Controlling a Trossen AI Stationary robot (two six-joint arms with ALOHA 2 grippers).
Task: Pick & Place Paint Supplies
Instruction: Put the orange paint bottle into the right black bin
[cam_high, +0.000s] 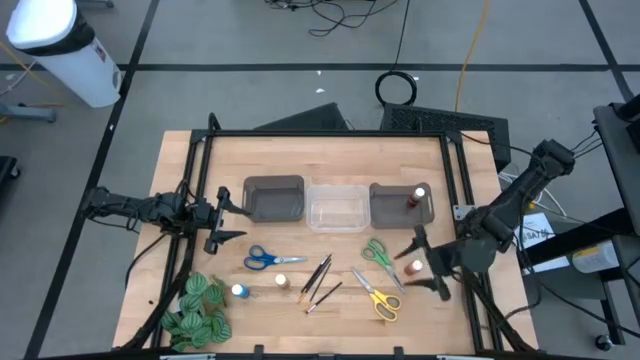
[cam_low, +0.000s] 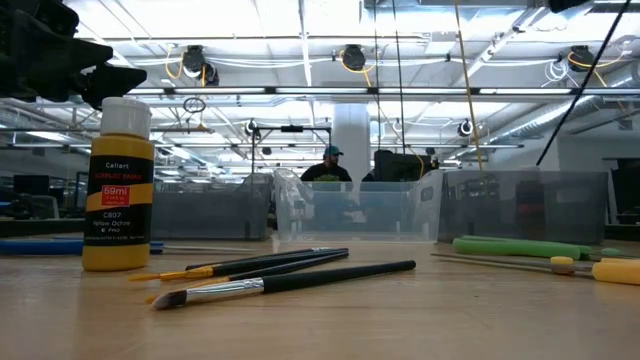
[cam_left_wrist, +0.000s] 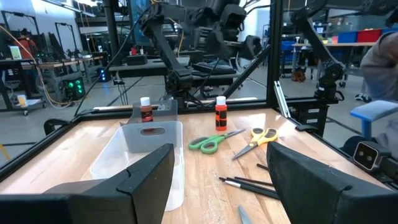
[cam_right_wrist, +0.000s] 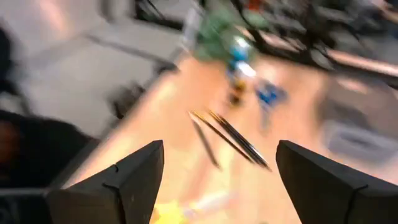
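While both pincers gape: three scissors (cam_high: 274, 258), four bottles (cam_high: 413, 268), three brushes (cam_high: 318, 277)

Wooden table (cam_high: 330, 310) with scissors (cam_high: 268, 258), paintbrushes (cam_high: 318, 280), bins (cam_high: 336, 208)

My right wrist view was smeared: the brushes (cam_right_wrist: 230, 138) were dark streaks, and the blue scissors (cam_right_wrist: 268, 94) and leafy bunch (cam_right_wrist: 214, 28) mere blobs. From bench level, the blue scissors (cam_low: 40, 243) and yellow scissors (cam_low: 610, 268) ran off the edges. I could read the cap colour of the bottle (cam_high: 282, 282) from above.
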